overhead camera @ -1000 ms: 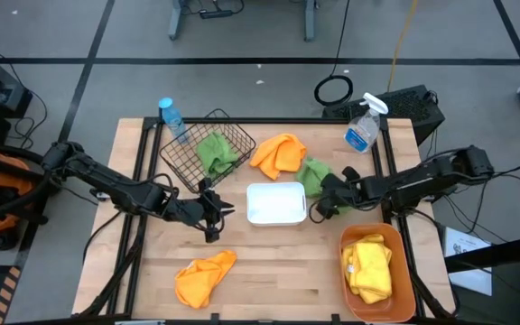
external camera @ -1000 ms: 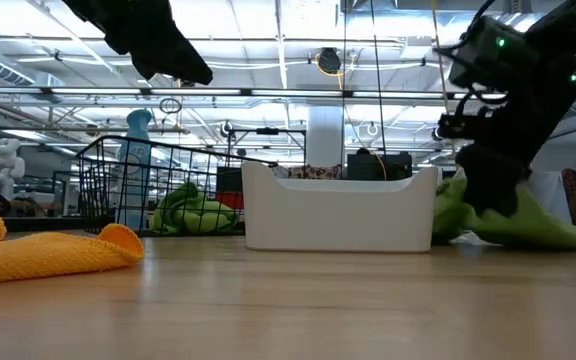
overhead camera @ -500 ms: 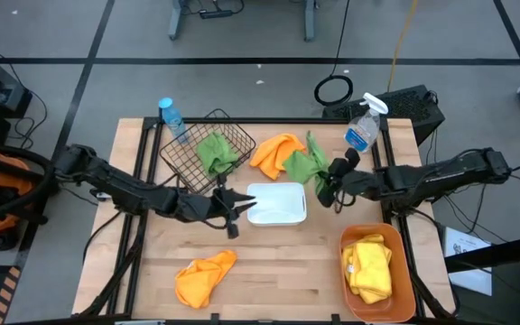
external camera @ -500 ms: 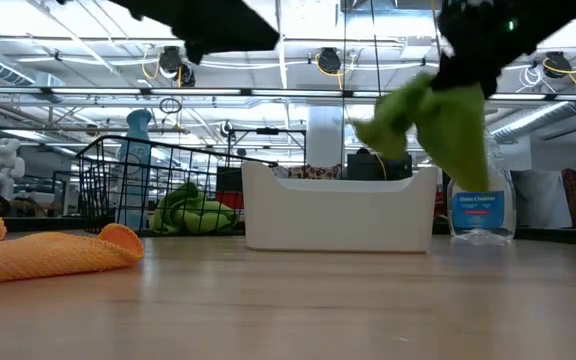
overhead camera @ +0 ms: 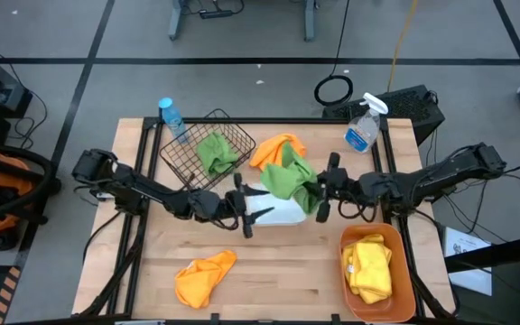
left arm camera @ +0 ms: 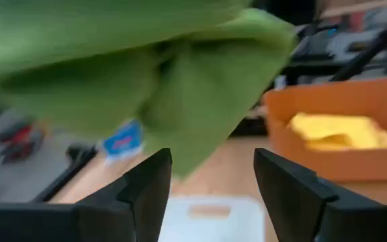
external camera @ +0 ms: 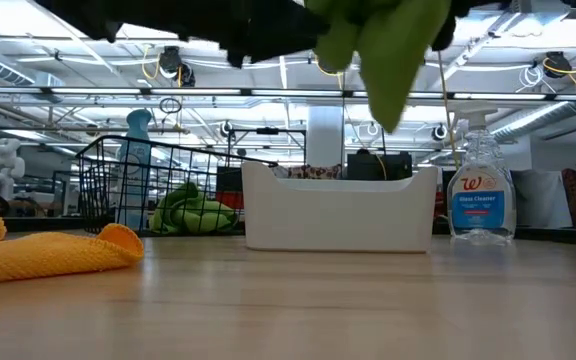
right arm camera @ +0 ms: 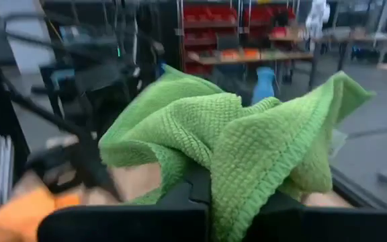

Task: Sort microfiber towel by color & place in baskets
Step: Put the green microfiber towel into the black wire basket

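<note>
Towels numbered five: one green towel (overhead camera: 289,177) clamped in the right gripper (overhead camera: 319,191) above the white tray (overhead camera: 283,212), left gripper (overhead camera: 245,209) spread open alongside.

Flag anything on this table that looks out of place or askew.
Two orange towels lie loose on the table, one near the front edge, one behind the white tray. The tray is still empty. A spray bottle stands at the back right, no part of the sorting.
</note>
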You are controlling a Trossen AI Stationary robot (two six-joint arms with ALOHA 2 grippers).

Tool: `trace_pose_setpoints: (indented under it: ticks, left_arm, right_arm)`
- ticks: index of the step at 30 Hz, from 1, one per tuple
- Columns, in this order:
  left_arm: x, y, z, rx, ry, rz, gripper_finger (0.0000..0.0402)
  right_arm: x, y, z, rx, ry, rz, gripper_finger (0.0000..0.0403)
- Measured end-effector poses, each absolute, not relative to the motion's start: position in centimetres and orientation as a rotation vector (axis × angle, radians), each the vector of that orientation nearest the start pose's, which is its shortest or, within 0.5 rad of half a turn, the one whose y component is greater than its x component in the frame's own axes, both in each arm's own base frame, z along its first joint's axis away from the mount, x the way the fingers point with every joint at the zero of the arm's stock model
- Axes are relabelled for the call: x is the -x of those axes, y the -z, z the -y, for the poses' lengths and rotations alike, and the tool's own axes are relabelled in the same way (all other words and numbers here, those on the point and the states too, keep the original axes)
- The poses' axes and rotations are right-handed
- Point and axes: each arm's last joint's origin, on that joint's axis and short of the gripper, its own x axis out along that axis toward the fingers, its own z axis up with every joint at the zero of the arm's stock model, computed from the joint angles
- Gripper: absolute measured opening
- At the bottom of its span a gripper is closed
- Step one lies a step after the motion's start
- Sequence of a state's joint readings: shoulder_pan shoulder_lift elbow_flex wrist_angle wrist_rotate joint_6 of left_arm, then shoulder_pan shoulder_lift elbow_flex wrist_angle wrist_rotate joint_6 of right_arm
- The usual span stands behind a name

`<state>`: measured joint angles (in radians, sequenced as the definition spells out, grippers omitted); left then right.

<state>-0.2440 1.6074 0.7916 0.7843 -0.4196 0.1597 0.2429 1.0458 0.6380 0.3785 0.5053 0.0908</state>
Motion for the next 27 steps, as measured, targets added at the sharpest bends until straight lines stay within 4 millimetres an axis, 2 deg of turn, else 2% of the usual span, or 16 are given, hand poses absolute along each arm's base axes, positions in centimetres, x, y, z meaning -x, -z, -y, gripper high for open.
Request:
trace_pose_setpoints:
  ticks: [4,7,15,21,27]
  left_arm:
    - [-33.6,-23.6,7.9,-0.231,-0.151,0.039,0.0222]
    - [-33.8,-24.1,8.5,-0.316,-0.233,0.054,0.0222]
    - [-32.8,-26.3,10.1,-0.564,-0.401,0.147,0.0222]
    - [-32.7,-27.1,9.5,-0.642,-0.507,0.136,0.0222]
    - [-34.5,-28.5,8.6,-0.63,-0.514,0.053,0.0222]
  right_arm:
    - [-23.9,-28.9,-4.2,-0.112,0.194,0.089,0.0006]
    - [-25.0,-28.7,-4.5,-0.137,0.119,0.145,0.0006]
    - [-27.1,-26.8,-5.1,-0.196,0.051,0.16,0.0006]
    - [-27.9,-25.7,-5.5,-0.221,-0.024,0.131,0.0006]
    - [-28.0,-25.5,-5.8,-0.227,-0.106,0.116,0.0006]
